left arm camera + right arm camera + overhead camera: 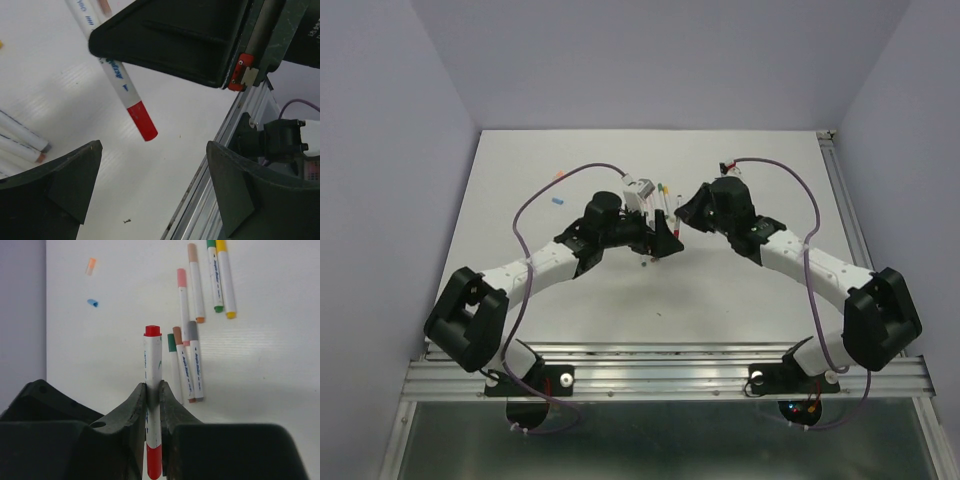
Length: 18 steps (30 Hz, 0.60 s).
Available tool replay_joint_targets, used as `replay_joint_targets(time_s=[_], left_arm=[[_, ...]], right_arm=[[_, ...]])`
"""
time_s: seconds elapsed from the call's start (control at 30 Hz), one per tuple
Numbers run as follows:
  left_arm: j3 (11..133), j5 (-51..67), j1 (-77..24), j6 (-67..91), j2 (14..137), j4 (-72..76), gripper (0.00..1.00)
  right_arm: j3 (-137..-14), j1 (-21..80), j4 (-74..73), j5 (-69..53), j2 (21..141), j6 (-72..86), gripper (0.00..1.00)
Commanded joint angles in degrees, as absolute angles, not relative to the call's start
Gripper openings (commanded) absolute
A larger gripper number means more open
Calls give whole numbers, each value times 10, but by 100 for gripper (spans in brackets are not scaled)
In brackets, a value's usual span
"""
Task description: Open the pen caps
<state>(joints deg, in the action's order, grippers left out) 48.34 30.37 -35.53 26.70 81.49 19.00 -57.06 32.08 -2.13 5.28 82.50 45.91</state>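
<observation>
Currently: matte white tabletop (570,300), lilac walls (650,60). Right gripper (154,400) clamps white marker pen (152,360); its red plastic cap (142,120) hangs just beyond wide-spread left gripper (152,147). Loose white pens (192,360) lie behind.

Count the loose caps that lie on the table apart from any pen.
2. The orange cap lies on the left half of the table, toward its far edge; the blue cap lies just nearer than it. More may be hidden from view.
</observation>
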Motion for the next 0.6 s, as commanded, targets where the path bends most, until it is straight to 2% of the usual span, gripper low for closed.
replay_joint_targets(time_s=[0.0,0.3,0.4,0.57], left_arm=[[519,302,-390,281,834,235,96],[539,305,-412,292,869,235,82],[541,304,-414,292,871,234,69],[536,304,-417,291,869,235,62]], right_arm=[[-549,361,3,103,799,511,1],[-556,387,-37,149,788,546,1],[-559,388,-44,156,788,555,1],[-556,389,-50,185,782,571,1]])
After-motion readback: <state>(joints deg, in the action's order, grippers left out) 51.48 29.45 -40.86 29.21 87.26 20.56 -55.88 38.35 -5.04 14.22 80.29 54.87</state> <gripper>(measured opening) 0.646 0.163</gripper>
